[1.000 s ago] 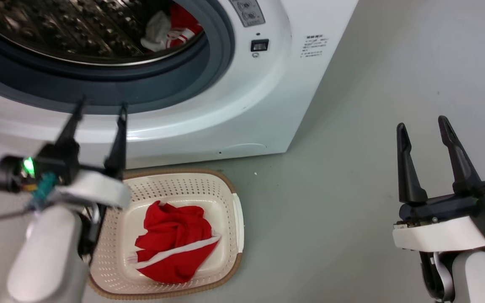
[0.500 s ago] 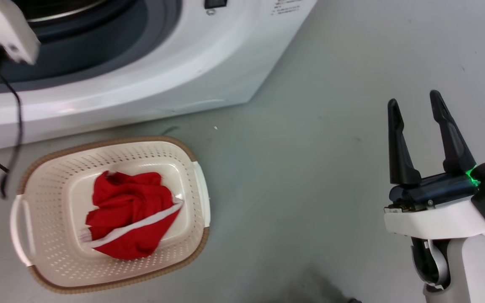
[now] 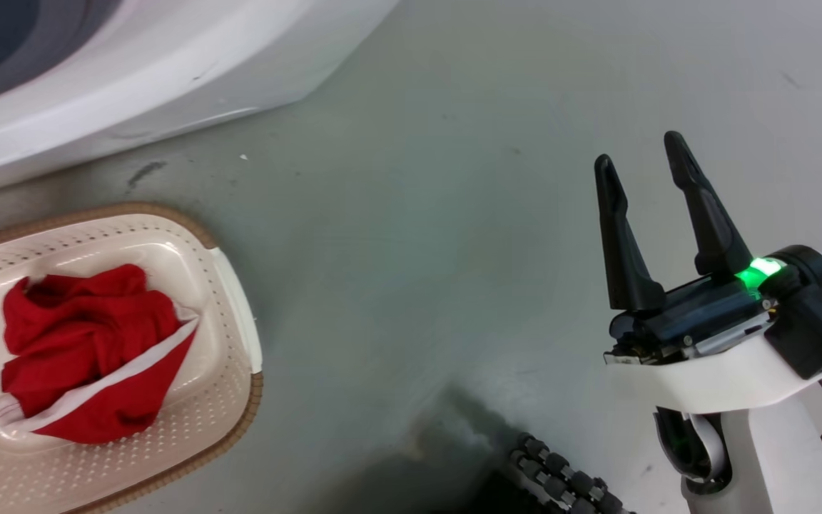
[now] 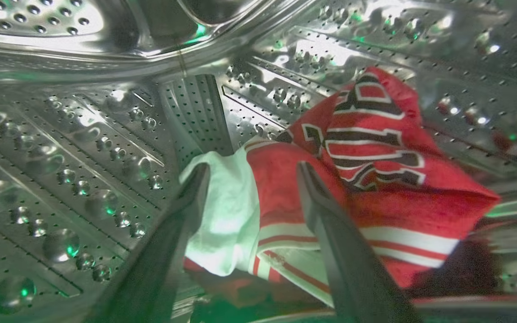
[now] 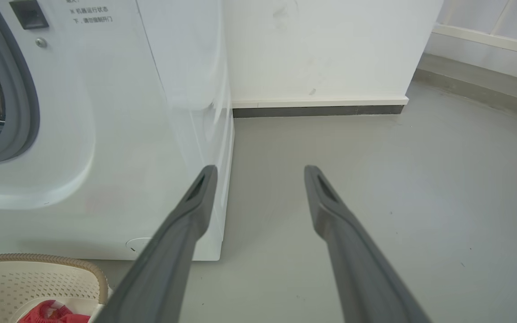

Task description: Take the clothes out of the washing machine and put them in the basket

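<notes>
Clothes [image 4: 366,179]: heaped low inside the washing machine [image 4: 83,134], dead ahead of the left end effector [image 4: 253,168], spread wide and empty, long axis crosswise to its reach. Right end effector [image 3: 638,148], also wide, well apart over the floor.

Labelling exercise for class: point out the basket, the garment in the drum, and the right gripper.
basket [image 3: 215,410], head view, perforated wall
garment in the drum [image 4: 375,148], left wrist view, red print
right gripper [image 3: 637,150], head view, between fingertips
</notes>
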